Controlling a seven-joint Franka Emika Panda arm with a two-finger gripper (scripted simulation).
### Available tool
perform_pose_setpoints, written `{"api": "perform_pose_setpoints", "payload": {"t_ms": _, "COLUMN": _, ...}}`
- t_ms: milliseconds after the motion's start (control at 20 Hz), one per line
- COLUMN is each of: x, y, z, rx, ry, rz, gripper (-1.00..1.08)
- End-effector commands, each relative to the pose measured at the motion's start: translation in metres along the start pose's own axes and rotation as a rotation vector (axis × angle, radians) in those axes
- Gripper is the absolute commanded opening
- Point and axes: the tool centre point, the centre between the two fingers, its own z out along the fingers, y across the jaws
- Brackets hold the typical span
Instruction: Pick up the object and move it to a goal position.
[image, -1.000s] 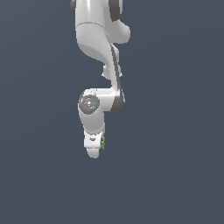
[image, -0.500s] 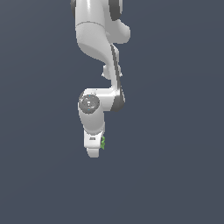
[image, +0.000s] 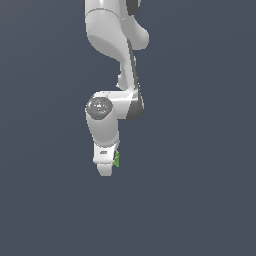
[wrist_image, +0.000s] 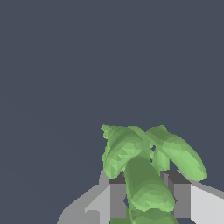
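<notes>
The object (wrist_image: 146, 168), a bright green lumpy figurine with leg-like lobes, fills the space between my two grey fingers (wrist_image: 114, 194) in the wrist view, pressed from both sides. In the exterior view only a green sliver of the object (image: 116, 159) shows beside the white gripper (image: 106, 167), which hangs from the bent white arm and is shut on it. The figurine is held off the surface; nothing touches it from below.
A flat, plain dark blue-grey ground (image: 200, 200) spreads around the arm in both views. No other objects, containers or edges show, and no goal marker is visible.
The arm has lifted slightly: the gripper with the green object sits a little higher in the exterior view than a second ago. The grip stays the same.
</notes>
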Motion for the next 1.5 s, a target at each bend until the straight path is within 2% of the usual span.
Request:
{"api": "perform_pose_setpoints", "payload": {"t_ms": 0, "x": 0.000, "y": -0.001, "z": -0.021, "rx": -0.001, "ry": 0.000, "rz": 0.000, "gripper": -1.00}}
{"api": "perform_pose_setpoints", "payload": {"t_ms": 1000, "x": -0.005, "y": -0.010, "z": -0.249, "rx": 0.000, "ry": 0.002, "rz": -0.002, "gripper": -1.00}}
{"api": "perform_pose_setpoints", "payload": {"t_ms": 1450, "x": -0.008, "y": -0.009, "z": -0.316, "rx": 0.000, "ry": 0.001, "rz": 0.000, "gripper": -1.00}}
